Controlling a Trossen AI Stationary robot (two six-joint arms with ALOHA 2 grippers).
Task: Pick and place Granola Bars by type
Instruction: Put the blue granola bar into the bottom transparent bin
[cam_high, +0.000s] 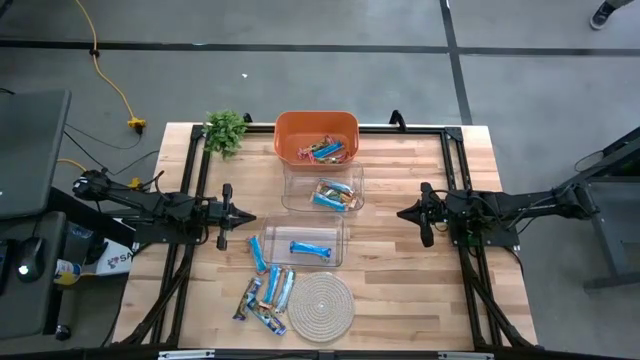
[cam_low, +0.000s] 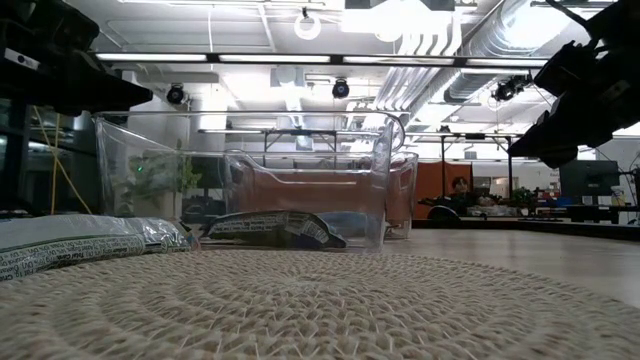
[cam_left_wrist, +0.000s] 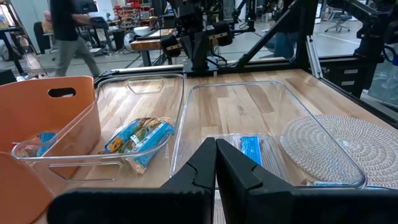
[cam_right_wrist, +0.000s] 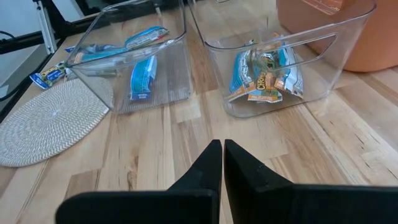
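Note:
Granola bars lie in three bins and loose on the table. An orange bin (cam_high: 316, 137) at the far side holds multicoloured bars. A clear bin (cam_high: 323, 190) holds blue-and-yellow bars (cam_right_wrist: 264, 73). A second clear bin (cam_high: 305, 242) holds one light blue bar (cam_high: 310, 248). Several loose bars (cam_high: 268, 292) lie flat beside a woven coaster (cam_high: 320, 305). My left gripper (cam_high: 250, 217) hovers shut at the left of the bins, and my right gripper (cam_high: 402, 213) hovers shut at their right. Both point inward and hold nothing.
A small green plant (cam_high: 226, 130) stands at the far left corner. Black frame rails (cam_high: 430, 128) run along the table's far edge and sides. Bare wood (cam_high: 400, 280) lies between the bins and the right arm. People move in the room beyond.

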